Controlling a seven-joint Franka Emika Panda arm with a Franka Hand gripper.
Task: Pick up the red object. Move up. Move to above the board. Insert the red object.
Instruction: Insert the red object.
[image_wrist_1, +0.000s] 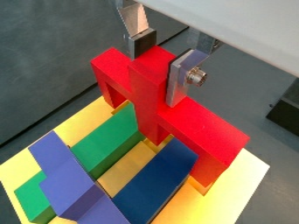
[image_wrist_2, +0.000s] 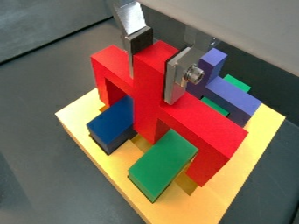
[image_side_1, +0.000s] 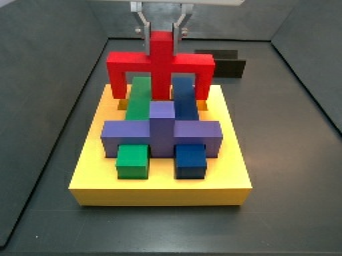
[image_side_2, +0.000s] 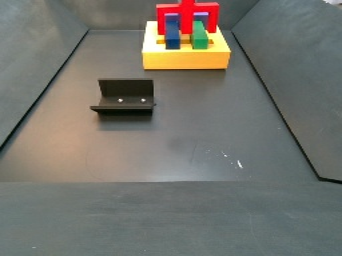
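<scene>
The red object (image_wrist_1: 176, 114) is held upright just above the yellow board (image_wrist_1: 260, 171), its crossbar spanning the green (image_wrist_1: 100, 144) and blue (image_wrist_1: 163, 179) blocks and its legs down close to the board. It shows the same in a wrist view (image_wrist_2: 146, 105) and in both side views (image_side_1: 160, 68) (image_side_2: 187, 15). My gripper (image_wrist_1: 162, 63) is above the board, its silver fingers (image_wrist_1: 187, 77) flanking the central stem and shut on it; it also shows in a wrist view (image_wrist_2: 158, 63) and a side view (image_side_1: 162, 25). The board shows in a wrist view (image_wrist_2: 82, 122) and in both side views (image_side_1: 160, 188) (image_side_2: 187, 60).
A purple cross-shaped block (image_side_1: 160, 130) lies on the board in front of the red object, across the same green and blue blocks (image_side_1: 191, 160). The dark fixture (image_side_2: 124, 97) stands on the grey floor away from the board. Dark walls surround the floor.
</scene>
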